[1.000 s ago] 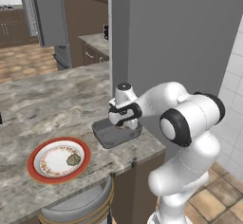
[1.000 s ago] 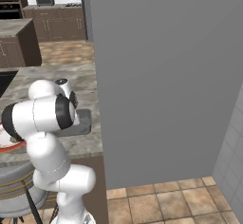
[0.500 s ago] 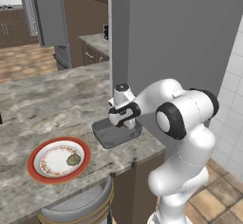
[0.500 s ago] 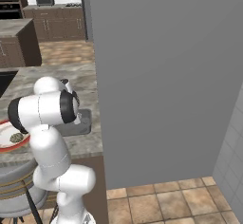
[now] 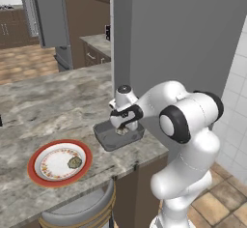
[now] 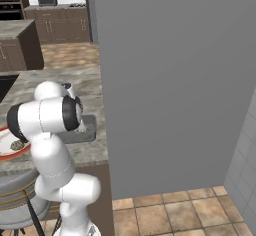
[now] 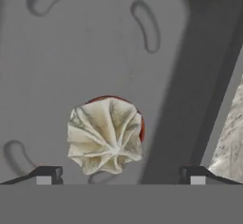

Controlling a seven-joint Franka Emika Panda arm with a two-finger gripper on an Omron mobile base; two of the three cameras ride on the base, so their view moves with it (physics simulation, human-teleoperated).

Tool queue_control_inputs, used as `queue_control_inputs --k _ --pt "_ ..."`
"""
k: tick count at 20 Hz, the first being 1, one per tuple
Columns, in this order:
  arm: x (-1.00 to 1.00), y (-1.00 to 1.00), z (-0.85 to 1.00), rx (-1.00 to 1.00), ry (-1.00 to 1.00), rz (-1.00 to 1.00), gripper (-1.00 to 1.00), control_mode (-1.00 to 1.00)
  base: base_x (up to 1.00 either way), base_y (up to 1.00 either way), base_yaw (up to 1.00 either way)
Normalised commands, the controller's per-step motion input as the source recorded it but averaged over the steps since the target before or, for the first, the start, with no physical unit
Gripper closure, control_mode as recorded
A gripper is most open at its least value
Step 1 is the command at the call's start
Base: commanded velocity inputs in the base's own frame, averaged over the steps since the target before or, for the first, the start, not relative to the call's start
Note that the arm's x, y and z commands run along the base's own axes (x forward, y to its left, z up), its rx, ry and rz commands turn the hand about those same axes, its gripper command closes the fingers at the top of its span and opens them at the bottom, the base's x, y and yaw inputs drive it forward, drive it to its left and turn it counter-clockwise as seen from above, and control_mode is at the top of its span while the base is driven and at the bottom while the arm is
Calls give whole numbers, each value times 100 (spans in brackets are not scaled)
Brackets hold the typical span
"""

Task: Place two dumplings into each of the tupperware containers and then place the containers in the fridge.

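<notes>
1. While the arm reached over the counter edge, the fridge point(image 5: 193, 43) stood as a tall plain grey cabinet at the right end of the counter point(image 5: 43, 106), doors closed as far as both base views showed; also seen at point(image 6: 170, 80).
2. Counter: mottled stone top, running left from the fridge side.
3. Stool point(image 5: 79, 210) sat below the counter's front edge, just under the plate.
4. Red-rimmed plate point(image 5: 41, 171) lay on the counter near the front edge, well left of the container. One dumpling on the plate point(image 5: 74, 162), toward its right side.
5. Tupperware container point(image 5: 107, 136): dark-grey tray on the counter near its right front corner, close to the fridge wall. Hand view showed its floor point(image 7: 71, 52) from straight above, with shallow moulded grooves.
6. Gripper point(image 5: 123, 128) hung directly above the container, pointing down. Jaws were spread wide and released, with nothing between them; tips stood at either side of the hand view point(image 7: 121, 173).
7. Dumpling in the container point(image 7: 105, 135): pleated, pale beige, resting on the tray floor between the two tips and clear of both. A red-brown sliver showed at its upper right edge; couldn't tell what that was.
</notes>
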Motion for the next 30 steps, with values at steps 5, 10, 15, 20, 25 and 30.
queue_control_inputs --k 5,10,15,20,25,30 --pt "-53 -12 83 -2 0 27 -100 -100 0 0 0" --pt "-100 0 89 -14 4 42 -100 -100 0 0 0" --pt "-100 13 60 -8 3 52 -100 -100 0 0 0" --pt "-62 28 26 0 -1 63 -100 -100 0 0 0" --pt "-27 23 10 0 -8 70 -100 -100 0 0 0" --pt "-39 75 12 -17 -2 60 -100 -100 0 0 0"
